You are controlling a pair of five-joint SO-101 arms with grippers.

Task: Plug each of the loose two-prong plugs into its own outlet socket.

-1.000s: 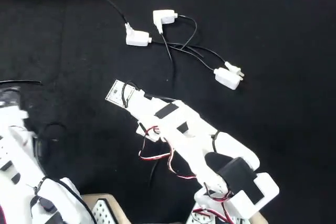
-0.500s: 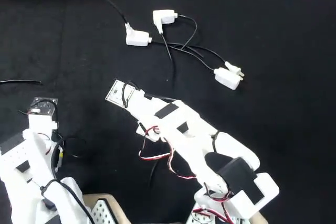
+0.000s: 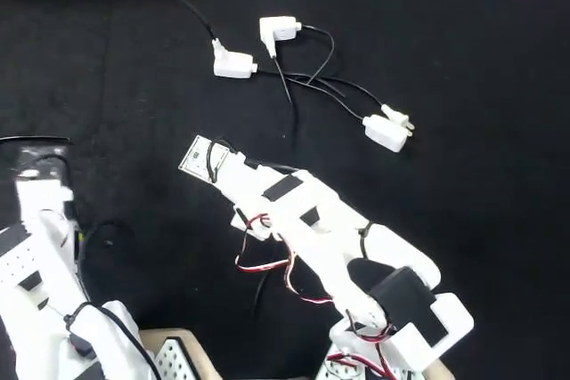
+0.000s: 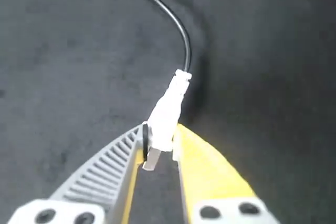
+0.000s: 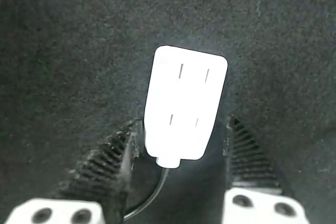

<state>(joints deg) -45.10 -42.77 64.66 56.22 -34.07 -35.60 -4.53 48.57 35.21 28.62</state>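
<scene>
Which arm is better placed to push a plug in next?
Left. The left gripper is shut on a plug; the right gripper stands open either side of the outlet block, holding no plug.

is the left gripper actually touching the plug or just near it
Touching. The left wrist view shows the left gripper clamped on the white plug, a finger against each side.
</scene>
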